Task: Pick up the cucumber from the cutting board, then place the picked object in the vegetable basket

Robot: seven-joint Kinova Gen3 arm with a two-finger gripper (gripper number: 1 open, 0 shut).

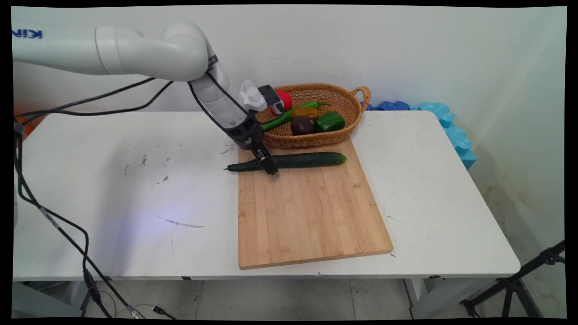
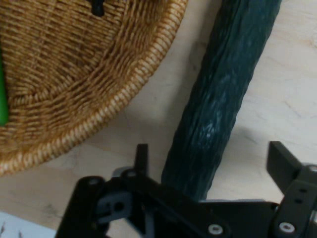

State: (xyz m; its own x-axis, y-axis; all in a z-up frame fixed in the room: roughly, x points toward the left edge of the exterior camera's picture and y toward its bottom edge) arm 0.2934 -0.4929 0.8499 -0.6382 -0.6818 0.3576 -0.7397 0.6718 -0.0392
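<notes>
On the white worktop (image 1: 113,189) the landmark is the wooden cutting board (image 1: 311,216), and everything else sits in relation to it. At the board's far left corner the gripper (image 1: 265,163) is down low over the thin, tapering end of a dark green cucumber (image 1: 298,160), which lies along the board's far edge with its stem tip poking just past the left side. In the hand view the fingers (image 2: 142,159) stand open, one on each side of the cucumber (image 2: 218,104), and neither visibly presses on the skin (a gap shows on the right side at least).

The cucumber looks long, firm and stiff, so it should lift as one piece without sagging much. Its skin is ribbed and slightly glossy, which I judge could be slippery under hard pads. Held this near the narrow end, the heavier thick part would hang out to the right and tend to swing or twist; nearer the middle looks the more balanced place to take hold. Squeezed too hard, the skin might bruise.

Touching the far edge of the board, just behind the cucumber, is a wicker basket (image 1: 347,101) holding a long green pepper, a yellowish vegetable, a dark purple one, a green bell pepper (image 1: 330,121) and something red partly hidden by the arm.
</notes>
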